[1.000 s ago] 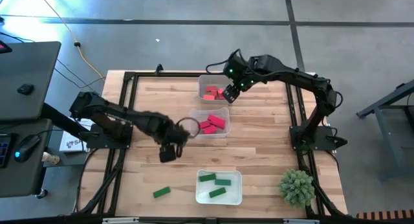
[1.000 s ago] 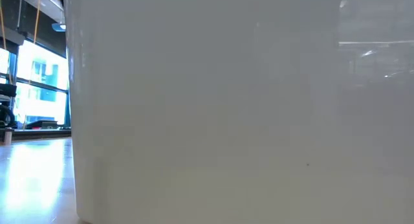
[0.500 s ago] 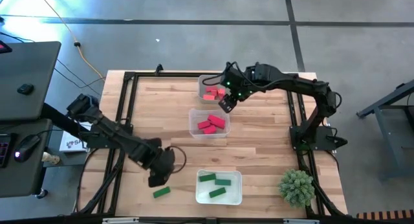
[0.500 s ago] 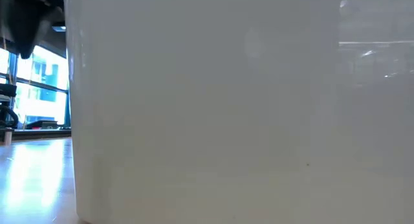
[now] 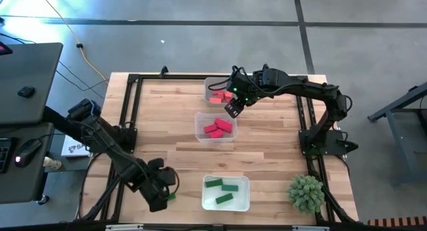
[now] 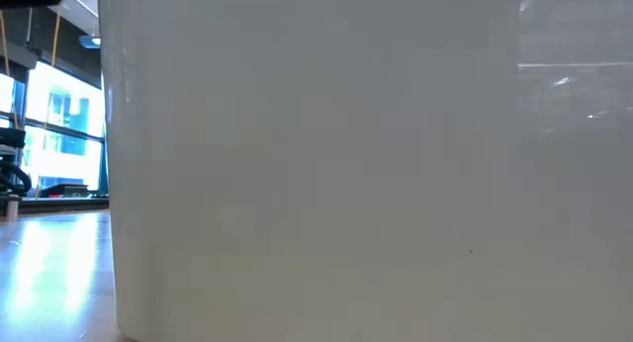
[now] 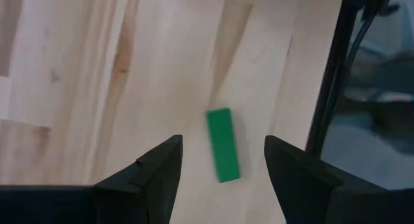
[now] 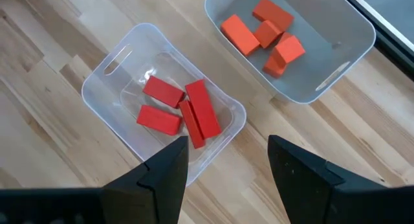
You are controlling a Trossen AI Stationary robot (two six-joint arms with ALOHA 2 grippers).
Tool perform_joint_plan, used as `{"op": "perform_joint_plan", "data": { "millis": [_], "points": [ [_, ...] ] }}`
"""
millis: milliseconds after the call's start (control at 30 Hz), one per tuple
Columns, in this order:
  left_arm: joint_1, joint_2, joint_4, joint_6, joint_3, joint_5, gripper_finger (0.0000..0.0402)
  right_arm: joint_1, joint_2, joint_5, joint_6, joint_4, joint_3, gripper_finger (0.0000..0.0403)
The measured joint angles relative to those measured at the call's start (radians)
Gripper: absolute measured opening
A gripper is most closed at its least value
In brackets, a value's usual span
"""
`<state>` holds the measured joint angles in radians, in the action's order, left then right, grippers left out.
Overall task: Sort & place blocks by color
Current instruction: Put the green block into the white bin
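A lone green bar point(image 7: 222, 145) lies flat on the wooden table near its near left corner, peeking out beside my left gripper in the high view. My left gripper point(image 7: 223, 160) hovers over it, open, one finger on each side, not touching. Its place from above is my left gripper point(image 5: 159, 193). My right gripper point(image 8: 226, 146) is open and hangs above the gap between the far tray point(image 8: 336, 39) of orange-red blocks point(image 8: 268, 33) and the middle tray point(image 8: 103, 75) of deep red blocks point(image 8: 178, 111). It shows as my right gripper point(image 5: 233, 108) from above. Green blocks point(image 5: 222, 189) lie in the near tray point(image 5: 243, 191).
A spiky green plant ball point(image 5: 305, 192) stands at the near right corner. A dark frame rail point(image 7: 330, 88) runs close beside the lone green bar. A white tray wall point(image 6: 316, 164) fills the low view. Bare wood lies left of the trays.
My left gripper has swept from beside the middle tray toward the table's near left corner and now stands over the lone green bar. My right gripper has moved from over the far tray a little toward the near edge, to the gap between the far and middle trays.
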<state>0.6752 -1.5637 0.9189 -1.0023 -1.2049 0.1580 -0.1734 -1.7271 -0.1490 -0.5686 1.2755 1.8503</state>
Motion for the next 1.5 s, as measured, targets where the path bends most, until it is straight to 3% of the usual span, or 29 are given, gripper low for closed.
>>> {"op": "perform_joint_plan", "data": {
  "millis": [200,567,1333,1500],
  "points": [
    [0.057,-0.053,-0.010,-0.189,-0.001,0.033,0.0209,0.000,0.000,0.000,0.015,0.000,0.000,0.0202],
    [0.116,-0.233,-0.067,-0.304,0.000,0.013,0.0209,0.000,0.000,0.002,0.057,0.000,0.000,0.0202],
    [0.116,-0.373,-0.077,-0.303,-0.004,-0.031,0.0209,0.000,0.000,0.002,0.072,-0.001,0.000,0.0202],
    [0.112,-0.375,-0.083,-0.262,-0.004,-0.026,0.0178,0.000,0.000,0.002,0.049,-0.001,0.000,0.0202]
  ]
}}
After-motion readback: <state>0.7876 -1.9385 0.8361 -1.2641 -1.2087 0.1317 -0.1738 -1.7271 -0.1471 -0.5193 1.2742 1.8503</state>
